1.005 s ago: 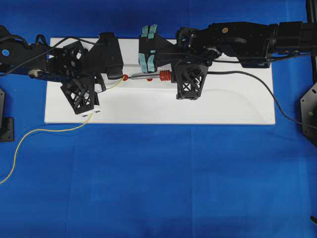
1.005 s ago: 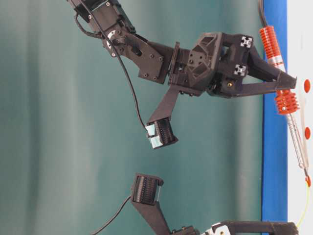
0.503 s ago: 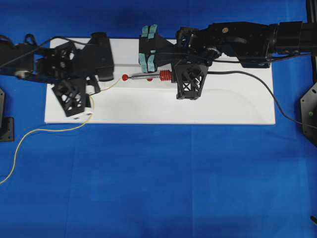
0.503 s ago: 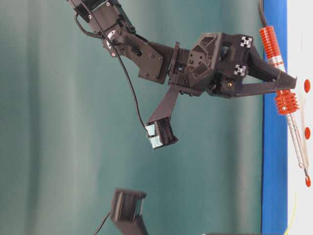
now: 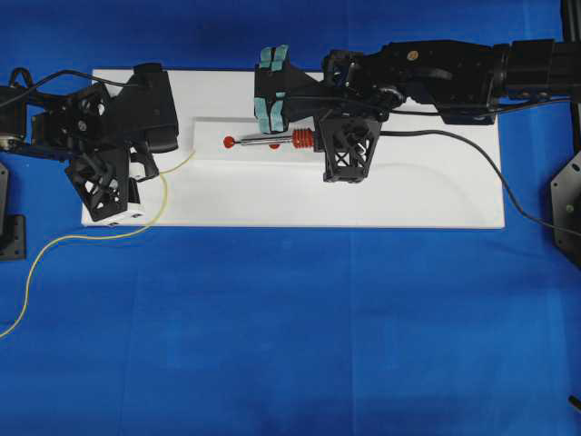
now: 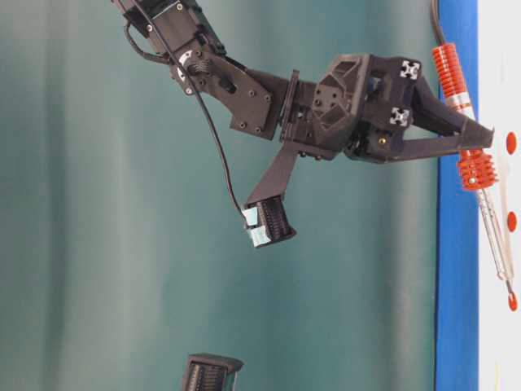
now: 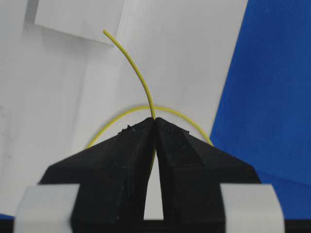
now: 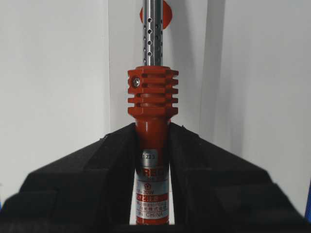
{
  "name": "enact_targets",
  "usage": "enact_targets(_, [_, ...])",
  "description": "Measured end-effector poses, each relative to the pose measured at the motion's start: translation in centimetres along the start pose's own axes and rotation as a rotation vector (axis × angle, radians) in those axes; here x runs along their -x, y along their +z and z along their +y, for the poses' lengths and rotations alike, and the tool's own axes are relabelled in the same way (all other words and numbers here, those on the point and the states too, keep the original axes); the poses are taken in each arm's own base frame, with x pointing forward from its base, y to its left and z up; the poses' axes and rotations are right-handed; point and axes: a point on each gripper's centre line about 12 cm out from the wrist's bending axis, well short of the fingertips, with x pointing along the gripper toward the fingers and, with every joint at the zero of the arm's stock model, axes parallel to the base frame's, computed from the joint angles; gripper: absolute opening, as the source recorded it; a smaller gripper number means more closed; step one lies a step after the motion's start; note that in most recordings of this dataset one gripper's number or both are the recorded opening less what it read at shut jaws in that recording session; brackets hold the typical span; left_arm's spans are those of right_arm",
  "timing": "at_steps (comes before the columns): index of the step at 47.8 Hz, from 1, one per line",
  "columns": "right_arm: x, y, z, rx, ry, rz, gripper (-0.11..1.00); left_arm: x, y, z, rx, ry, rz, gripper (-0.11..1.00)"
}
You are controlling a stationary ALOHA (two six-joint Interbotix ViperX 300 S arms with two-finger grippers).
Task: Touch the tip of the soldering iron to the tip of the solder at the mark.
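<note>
The soldering iron (image 5: 302, 138) lies nearly level over the white board (image 5: 408, 200), and my right gripper (image 5: 318, 136) is shut on its red handle (image 8: 152, 92). Its dark tip (image 6: 509, 287) sits just at the red mark (image 5: 229, 142). My left gripper (image 7: 154, 119) is shut on the thin yellow solder (image 7: 138, 77) at the board's left end. The tip of the solder (image 5: 193, 153) points at the mark from a short way to its left, apart from the iron. In the left wrist view the free end (image 7: 104, 31) curves up over bare white board.
The solder trails off the board's front edge across the blue cloth (image 5: 290, 345) to the left border. A black cord (image 5: 490, 173) runs from the iron to the right. Two more red dots (image 6: 511, 220) sit on the board beside the shaft.
My left arm has pulled back to the left with the solder, taking its tip away from the red mark. The right arm and the iron have stayed still.
</note>
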Motion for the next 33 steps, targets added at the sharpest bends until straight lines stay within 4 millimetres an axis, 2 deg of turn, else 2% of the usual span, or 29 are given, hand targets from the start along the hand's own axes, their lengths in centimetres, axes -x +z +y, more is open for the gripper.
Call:
enact_targets(7, [0.1,-0.1,0.0,0.000,0.000,-0.002,0.07,0.0,0.0,0.0,-0.001,0.001,0.000,0.01])
enact_targets(16, [2.3,-1.0,0.1,0.001,-0.013,-0.029,0.07,0.0,0.0,0.0,0.000,0.000,0.000,0.01])
enact_targets(24, [4.0,-2.8,0.0,-0.027,-0.039,-0.015,0.07,-0.1,0.0,0.0,0.000,0.000,0.002,0.01])
enact_targets(33, [4.9,-5.2,-0.3,-0.070,-0.069,0.031,0.07,0.0,0.0,0.0,-0.001,-0.001,0.000,0.01])
